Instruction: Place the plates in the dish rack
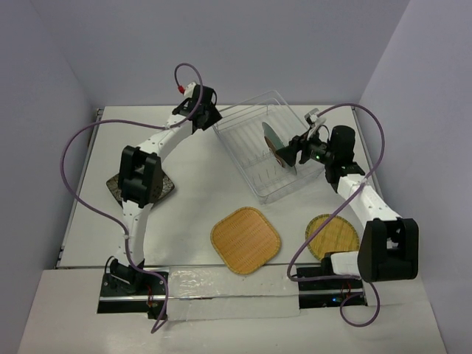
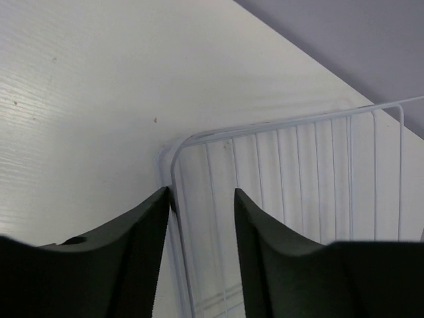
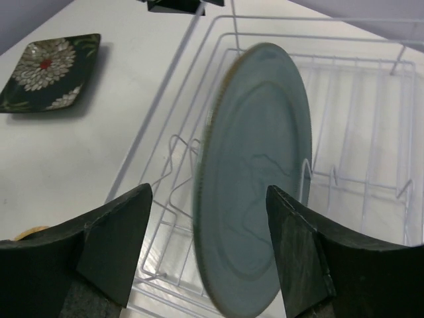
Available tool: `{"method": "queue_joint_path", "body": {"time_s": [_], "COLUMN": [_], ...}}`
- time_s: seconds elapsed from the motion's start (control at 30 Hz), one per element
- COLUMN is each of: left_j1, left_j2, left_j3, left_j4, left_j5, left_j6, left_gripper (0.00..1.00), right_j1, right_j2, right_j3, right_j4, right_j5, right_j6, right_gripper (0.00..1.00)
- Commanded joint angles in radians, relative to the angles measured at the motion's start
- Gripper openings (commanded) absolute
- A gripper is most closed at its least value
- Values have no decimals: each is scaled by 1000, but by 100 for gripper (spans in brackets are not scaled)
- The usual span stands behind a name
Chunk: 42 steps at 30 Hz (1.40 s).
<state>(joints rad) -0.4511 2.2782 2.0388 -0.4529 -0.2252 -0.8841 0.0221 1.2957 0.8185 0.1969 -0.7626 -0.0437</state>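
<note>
White, faintly ribbed board makes up the table (image 1: 199,184), closed in by plain lavender-grey walls (image 1: 221,44) at 9, 12 and 3 o'clock, with a glossy strip along the near edge where both arm bases are bolted. Seen from above, the dish rack (image 1: 258,158) sits skewed at about 1 o'clock from the table's middle, its thin white wires casting almost no shadow. The grey-blue round plate (image 3: 255,179) stands on edge inside it among the upright tines. The right gripper (image 3: 207,192) hovers at the rack's 3 o'clock side with its jaws spread wide to either side of that plate's rim, gripping nothing. The left gripper (image 2: 202,199) is at the rack's 10 o'clock corner, its jaws parted around the rounded corner wire, which runs just beside one finger; whether it touches is unclear. At 9 o'clock the black square plate (image 3: 50,73) lies flat on the table, half hidden under the left arm in the overhead view. The tan woven rounded square plate (image 1: 245,240) lies at 6 o'clock and the tan woven round plate (image 1: 333,236) at 4 o'clock, well apart.
</note>
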Motion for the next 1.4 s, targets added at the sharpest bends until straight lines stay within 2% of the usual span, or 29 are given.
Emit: {"method": "queue_joint_path", "body": {"time_s": [0.0, 0.03, 0.1, 0.17, 0.23, 0.37, 0.53, 0.6, 0.63, 0.8, 0.97, 1.1, 1.37], "left_j1": [-3, -3, -4, -4, -5, -11, -21, -21, -21, -23, -24, -24, -31], "left_j2": [-101, -103, -111, -125, -152, -249, -497, -615, -653, -874, -1043, -1117, -1118], "left_j3": [38, 42, 57, 64, 65, 4, -217, -414, -442, -794, -1129, -1244, -1351], "left_j4": [27, 20, -2, -19, -35, -35, 25, 102, 114, 259, 466, 528, 534], "left_j5": [15, 15, 5, 1, 1, -5, 6, 58, 76, 148, 198, 218, 276], "left_j6": [38, 39, 57, 70, 94, 148, 222, 249, 255, 250, 233, 221, 189], "left_gripper": [55, 56, 64, 69, 80, 98, 99, 99, 99, 99, 99, 99, 99], "right_j1": [12, 13, 16, 16, 18, 18, 17, 18, 18, 22, 26, 48, 189], "right_j2": [-77, -86, -122, -143, -184, -285, -426, -531, -545, -764, -905, -887, -728], "right_j3": [48, 50, 55, 62, 68, 68, 60, 31, 12, -116, -252, -391, -470], "right_j4": [13, 12, 5, 1, -5, -36, -236, -327, -351, -544, -672, -680, -632], "right_j5": [-83, -84, -80, -62, -11, 133, 322, 351, 355, 348, 183, 116, 206], "right_j6": [1, 1, 16, 29, 84, 179, 348, 399, 419, 464, 493, 533, 591], "right_gripper": [82, 82, 89, 91, 96, 100, 100, 100, 100, 100, 100, 100, 100]}}
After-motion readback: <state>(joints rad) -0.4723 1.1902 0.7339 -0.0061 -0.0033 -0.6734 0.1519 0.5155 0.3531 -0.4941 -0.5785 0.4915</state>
